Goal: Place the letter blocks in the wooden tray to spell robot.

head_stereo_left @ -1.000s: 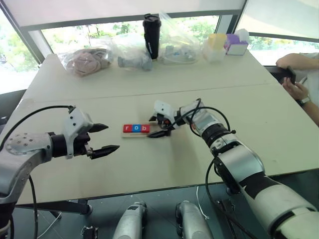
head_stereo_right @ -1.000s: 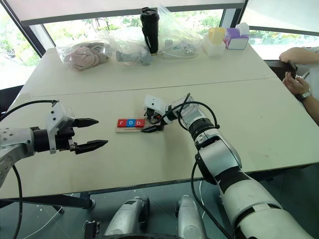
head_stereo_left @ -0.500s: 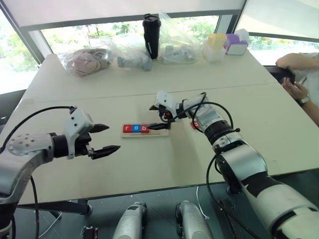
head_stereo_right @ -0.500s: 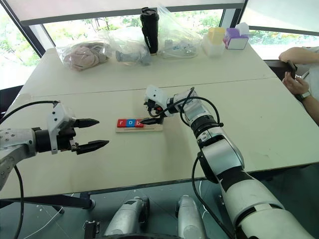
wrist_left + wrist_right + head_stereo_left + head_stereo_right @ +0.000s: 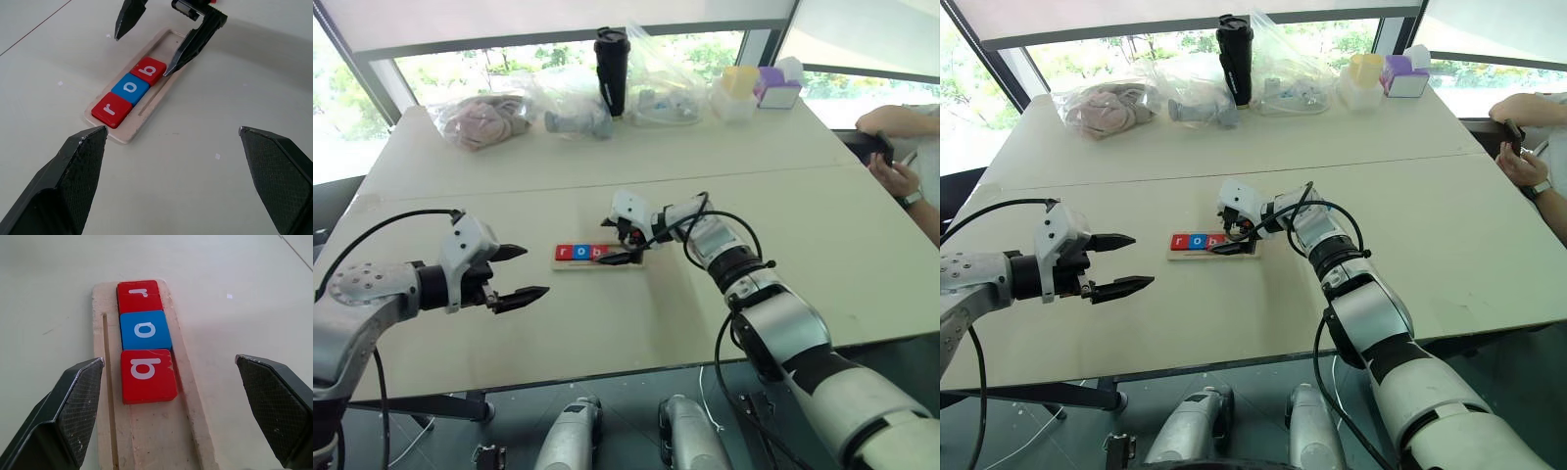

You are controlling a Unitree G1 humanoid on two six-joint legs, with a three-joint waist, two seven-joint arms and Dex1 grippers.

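Tiles are sitting three in a row at one end of the wooden tray [image 5: 151,431]: a red r [image 5: 139,295], a blue o [image 5: 145,329] and a red b [image 5: 147,374], edge to edge. The tray is lying near the middle of the pale table [image 5: 607,323], and the rest of its length past the b is showing bare wood.

From the head cameras the letters are small but readable, and the right gripper [image 5: 615,245] is covering the tray's unfilled end. The wrist cameras are giving the letters plainly. The left wrist camera is also showing the right gripper's two black fingers [image 5: 193,46] straddling the tray, one each side, jaws spread wide and carrying nothing. A small red thing is peeking past the right arm's casing at that picture's edge; it is cut off and I cannot tell what it is.

The left gripper [image 5: 517,273] is hovering over bare table well to the side of the tray, its fingers wide apart and empty too.

A person's hands [image 5: 893,174] are showing at the table's far right edge, mostly cut off.
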